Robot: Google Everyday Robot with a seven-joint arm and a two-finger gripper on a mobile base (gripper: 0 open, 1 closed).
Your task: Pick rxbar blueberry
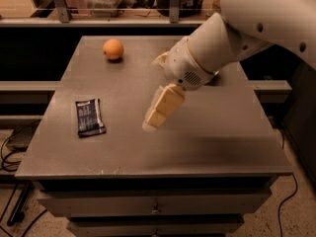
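The rxbar blueberry point(89, 117) is a small flat dark navy wrapper with pale text. It lies flat on the left side of the grey table top point(207, 137), near the left edge. My gripper point(157, 113) hangs from the white arm over the middle of the table, pointing down and to the left. It is to the right of the bar, about a bar-length and a half away, and holds nothing that I can see.
An orange round fruit point(113, 49) sits at the back left of the table. The arm hides almost all of the green snack bag at the back right. Drawers are below the table front. Cables lie on the floor at left.
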